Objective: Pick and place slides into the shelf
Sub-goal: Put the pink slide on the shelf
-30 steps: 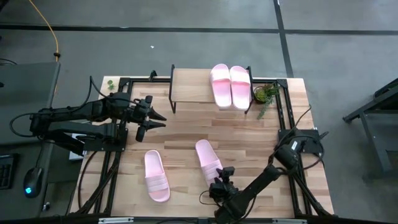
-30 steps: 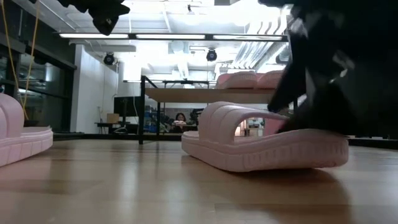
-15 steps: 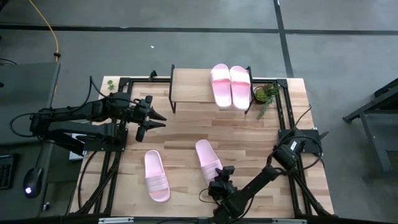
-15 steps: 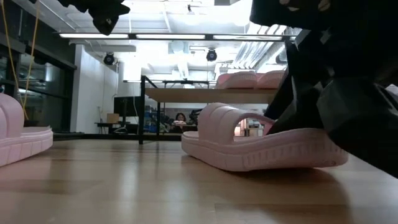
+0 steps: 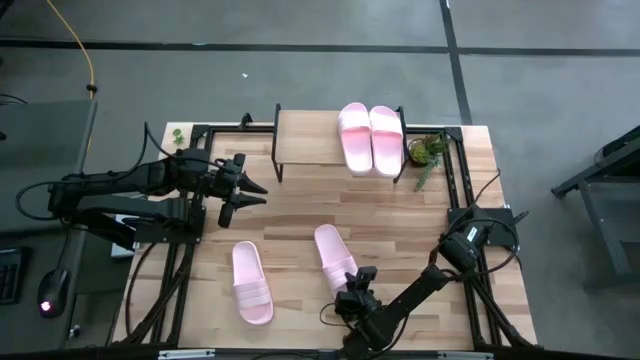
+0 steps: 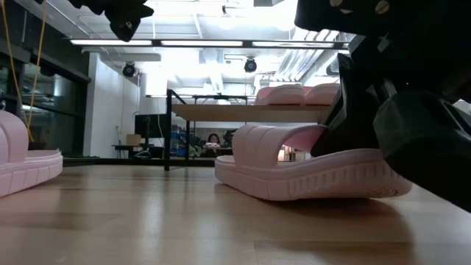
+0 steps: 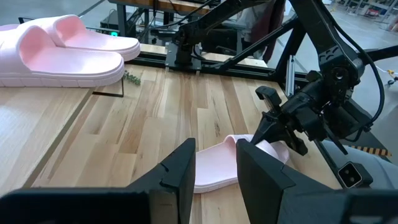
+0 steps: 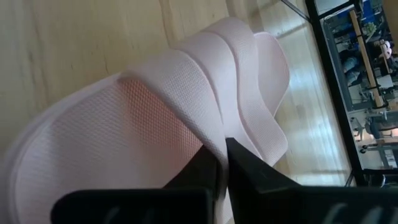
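Right gripper (image 5: 353, 290) now pinched on the strap of a slide (image 5: 334, 258) on the table (image 5: 300, 210).

A second ago its fingers stood wide at the sandal's near end; they have since closed narrow on the ribbed strap, as the right wrist view shows, and in the low view the strap now looks pulled back. The left gripper (image 5: 252, 192) has not moved: it hangs above the table's left side, fingers partly apart, holding nothing. A second slide (image 5: 251, 283) lies to the left of the gripped one. Two more slides (image 5: 370, 138) sit side by side on the right end of the shelf (image 5: 305, 142), beside a small green plant (image 5: 428, 152).
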